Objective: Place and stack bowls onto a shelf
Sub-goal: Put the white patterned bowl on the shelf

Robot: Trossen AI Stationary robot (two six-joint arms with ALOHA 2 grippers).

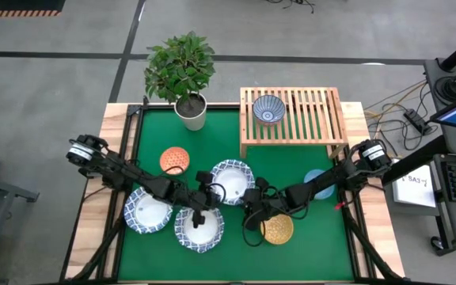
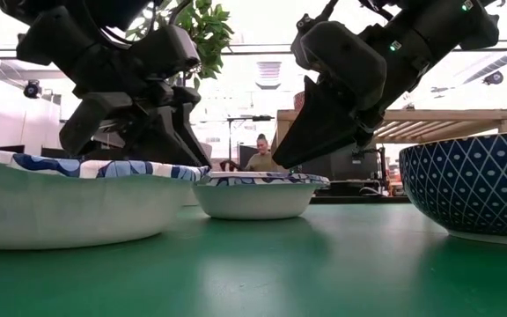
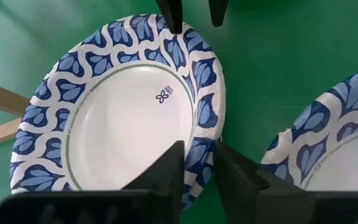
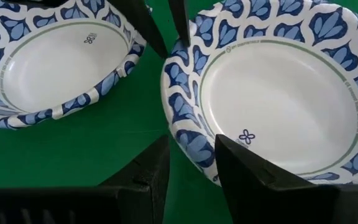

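Observation:
Three wide white bowls with blue-patterned rims stand on the green mat. My grippers meet at the middle one (image 1: 232,180), the left gripper (image 3: 199,149) at its left rim and the right gripper (image 4: 192,146) at its near-right rim. The other two (image 1: 148,211) (image 1: 199,228) sit toward the near left. A small blue-patterned bowl (image 1: 268,109) stands on the wooden shelf (image 1: 315,119) at the far edge. The orange-red bowl (image 1: 174,160), yellow-orange bowl (image 1: 276,229) and light blue bowl (image 1: 315,180) rest on the mat. My left gripper pinches the middle bowl's left rim (image 3: 199,134), one finger inside the bowl and one outside, slanting down from the table's left. My right gripper is part open around the same bowl's near-right rim (image 4: 190,124), one finger inside and one outside, slanting down from the right. The bowl sits upright, its base (image 2: 255,214) on the mat.
A potted plant (image 1: 190,111) stands at the far left of the mat, beside the shelf. The near wide bowl's rim (image 4: 114,81) lies close to the held bowl. In the low view a bowl with a blue diamond-patterned wall (image 2: 473,189) stands close at the right. A person (image 2: 260,157) sits beyond the table.

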